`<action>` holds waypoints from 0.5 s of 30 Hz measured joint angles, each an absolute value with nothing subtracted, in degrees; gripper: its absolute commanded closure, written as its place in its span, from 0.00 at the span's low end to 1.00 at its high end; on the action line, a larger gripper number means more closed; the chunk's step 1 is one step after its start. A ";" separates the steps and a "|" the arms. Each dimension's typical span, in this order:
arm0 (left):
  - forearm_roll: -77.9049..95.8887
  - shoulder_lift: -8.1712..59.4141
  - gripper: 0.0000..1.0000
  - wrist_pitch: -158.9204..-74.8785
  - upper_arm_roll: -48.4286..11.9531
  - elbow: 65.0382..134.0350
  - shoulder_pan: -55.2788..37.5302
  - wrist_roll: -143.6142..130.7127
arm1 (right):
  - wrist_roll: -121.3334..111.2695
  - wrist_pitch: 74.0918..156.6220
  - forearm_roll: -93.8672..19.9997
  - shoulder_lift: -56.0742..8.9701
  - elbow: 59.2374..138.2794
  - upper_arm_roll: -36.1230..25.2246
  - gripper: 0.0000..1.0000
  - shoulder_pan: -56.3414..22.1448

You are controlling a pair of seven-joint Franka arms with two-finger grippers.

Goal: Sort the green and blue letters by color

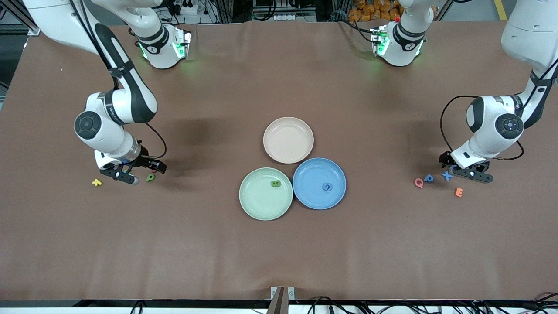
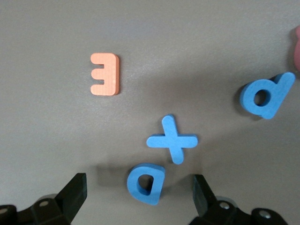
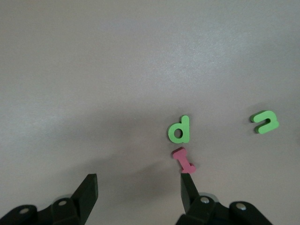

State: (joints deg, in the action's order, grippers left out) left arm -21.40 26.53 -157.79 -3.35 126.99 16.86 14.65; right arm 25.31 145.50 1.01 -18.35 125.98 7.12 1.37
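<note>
Lying between left pincer (image 2: 138,194) fingers: blue D (image 2: 146,183)

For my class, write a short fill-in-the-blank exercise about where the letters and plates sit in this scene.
1. The green plate holds one ____ letter.
2. The beige plate holds ____ letters.
3. The left gripper hangs with open fingers around the blue letter ____.
4. The orange E lies ____ the front camera than the blue X.

Missing words: green; no; D; nearer to
</note>
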 measured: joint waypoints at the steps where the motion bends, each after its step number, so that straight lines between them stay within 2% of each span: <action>1: -21.39 26.51 0.00 -157.79 -3.32 127.02 16.93 14.65 | 25.10 145.84 1.04 -18.68 125.99 7.07 0.22 1.42; 10: -21.05 26.49 0.00 -157.80 -3.30 127.50 17.29 14.65 | 21.58 149.28 1.13 -21.45 126.02 6.55 0.27 2.47; 11: -20.77 26.47 0.03 -157.80 -3.30 127.52 17.30 14.64 | 21.38 149.61 1.14 -21.82 126.02 6.43 0.27 2.49; 15: -19.76 26.46 0.29 -157.80 -3.29 127.59 17.33 14.64 | 20.24 150.86 1.19 -23.00 125.97 5.92 0.29 2.50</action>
